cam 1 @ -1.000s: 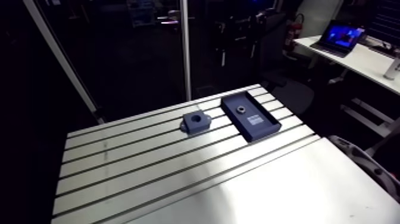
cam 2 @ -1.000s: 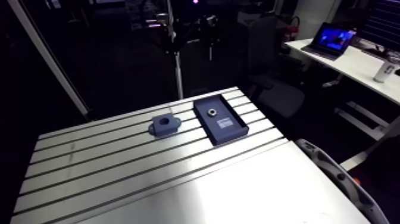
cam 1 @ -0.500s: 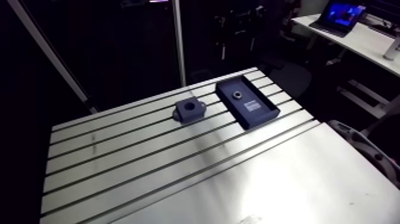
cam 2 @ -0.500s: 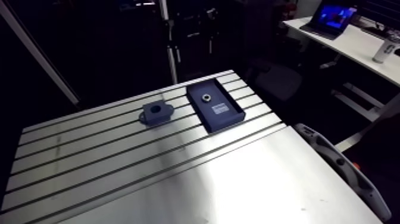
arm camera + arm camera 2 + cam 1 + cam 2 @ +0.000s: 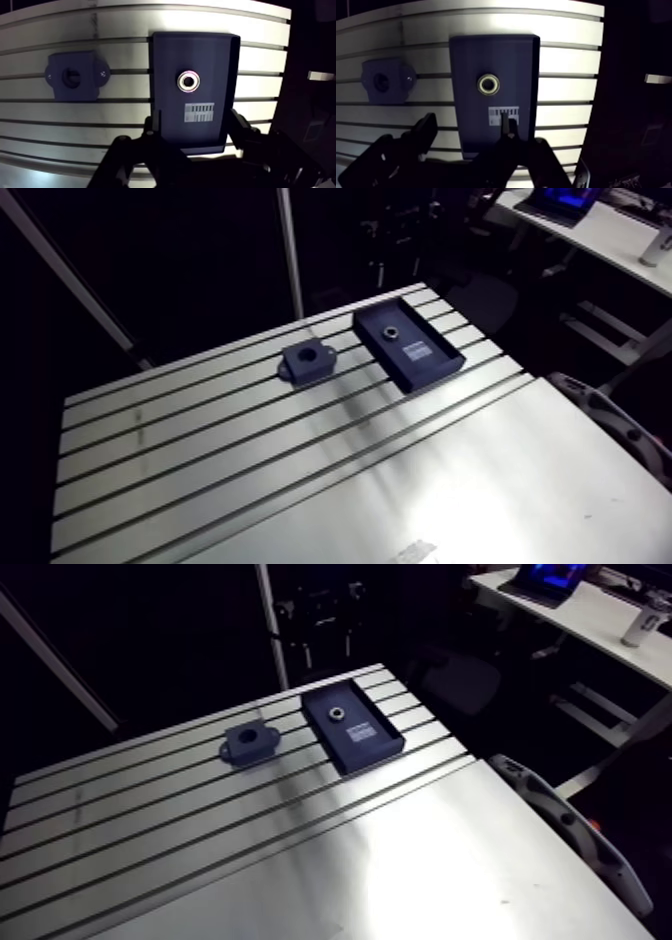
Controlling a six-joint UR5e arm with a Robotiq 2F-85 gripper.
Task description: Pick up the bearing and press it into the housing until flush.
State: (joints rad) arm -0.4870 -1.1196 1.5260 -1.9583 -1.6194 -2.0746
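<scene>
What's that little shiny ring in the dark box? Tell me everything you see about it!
That is the bearing, a small round ring that looks like shiny metal, with a bright rim and a dark hole in the middle. It lies flat on the floor of the dark tray, near the middle, just beyond a white striped label. Only the tray touches it. The open gripper is apart from it, and the housing sits apart too, beside the tray.

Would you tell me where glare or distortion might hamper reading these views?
Arm view: strong glare on the near table, while the tray and housing look dark. Wrist view: the table slots bow, the bearing glints, and the open gripper is silhouetted.
</scene>
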